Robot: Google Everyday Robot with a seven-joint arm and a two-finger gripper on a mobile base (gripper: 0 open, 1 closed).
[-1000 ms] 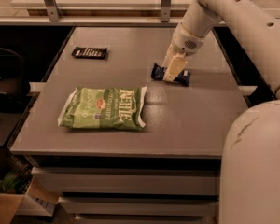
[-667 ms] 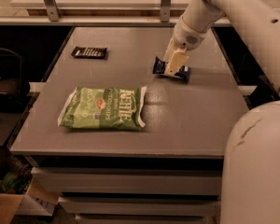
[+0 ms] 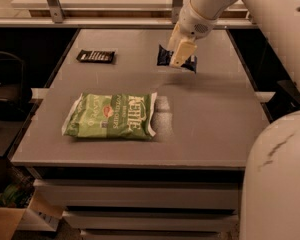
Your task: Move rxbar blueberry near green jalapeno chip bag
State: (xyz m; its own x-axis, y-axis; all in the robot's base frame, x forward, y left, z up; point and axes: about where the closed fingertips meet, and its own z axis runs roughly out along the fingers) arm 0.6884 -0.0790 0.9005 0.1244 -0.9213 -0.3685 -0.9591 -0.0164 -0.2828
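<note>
The rxbar blueberry [image 3: 164, 56], a small dark navy bar, is held between the cream fingers [image 3: 182, 51] of my gripper [image 3: 179, 61] at the back middle of the table, lifted a little above the surface. Its ends stick out on both sides of the fingers. The green jalapeno chip bag [image 3: 112, 116], a large light-green Kettle bag, lies flat at the front left of the table, well apart from the bar and nearer the camera.
A black bar wrapper with white lettering [image 3: 96, 56] lies at the back left of the grey table [image 3: 205, 129]. A shelf rail with metal posts [image 3: 52, 1] runs behind. My white arm and base [image 3: 277, 184] fill the right side. A cardboard box [image 3: 10, 219] stands on the floor at lower left.
The gripper has risen off the table with the blue bar in it and shifted slightly left; before, the bar rested on the surface. The chip bag and black bar have not moved.
</note>
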